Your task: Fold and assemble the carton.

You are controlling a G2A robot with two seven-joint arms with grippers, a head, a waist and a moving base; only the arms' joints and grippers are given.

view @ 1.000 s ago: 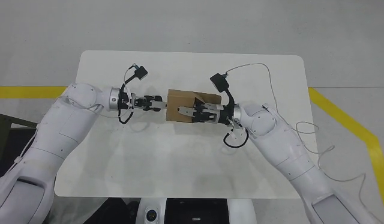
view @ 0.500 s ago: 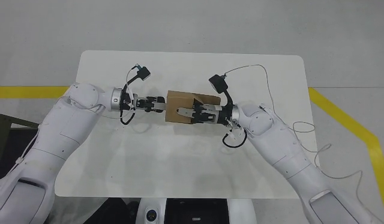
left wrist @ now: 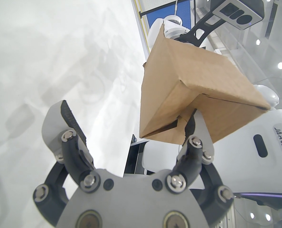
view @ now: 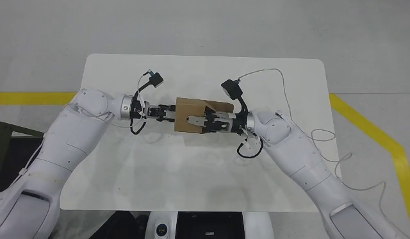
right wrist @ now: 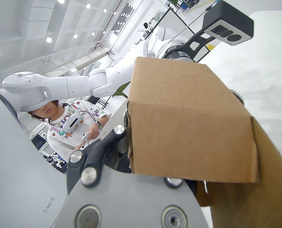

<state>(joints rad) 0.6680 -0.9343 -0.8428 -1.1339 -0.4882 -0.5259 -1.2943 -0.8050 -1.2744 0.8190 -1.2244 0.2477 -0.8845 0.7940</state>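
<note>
A brown carton (view: 191, 113) is held up over the middle of the white table (view: 115, 175), between my two arms. My right gripper (view: 204, 121) grips its near side wall, with one finger lying over the cardboard. In the right wrist view the carton (right wrist: 188, 124) hides both fingertips. My left gripper (view: 170, 113) stands open at the carton's left end. In the left wrist view one of the left gripper's fingers (left wrist: 195, 129) touches the folded end flaps of the carton (left wrist: 198, 88), and the other finger (left wrist: 68, 117) is out in free air.
A thin white cable (view: 288, 88) runs across the table's back right part and off its right edge. Yellow floor tape (view: 32, 98) runs beside the table on both sides. Bare table lies in front of and behind the carton.
Both arms have edged toward each other. The left gripper has closed in on the carton's left end, and the carton has shifted slightly left.
</note>
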